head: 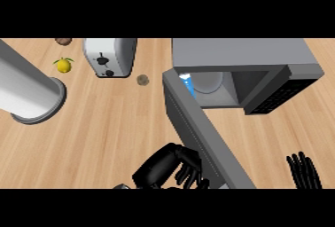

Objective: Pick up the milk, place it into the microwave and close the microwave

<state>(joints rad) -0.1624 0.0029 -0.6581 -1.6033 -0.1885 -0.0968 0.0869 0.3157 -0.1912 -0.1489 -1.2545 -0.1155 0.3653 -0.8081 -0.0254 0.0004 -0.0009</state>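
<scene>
The grey microwave (242, 55) stands at the back right with its door (203, 133) swung wide open toward me. The milk (188, 85), a blue and white carton, stands inside the cavity at its left edge, partly hidden by the door frame. My left hand (167, 166) is low in the middle, right against the outer face of the open door, with its fingers loosely bent and holding nothing. My right hand (304, 170) rests at the lower right edge with straight fingers pointing up.
A white toaster (110, 56) stands at the back, left of the microwave. A yellow lemon (63, 65) and a brown lump (63, 41) lie further left. A large grey cylinder (29, 91) stands at the left edge. A small brown disc (142, 80) lies beside the door's hinge.
</scene>
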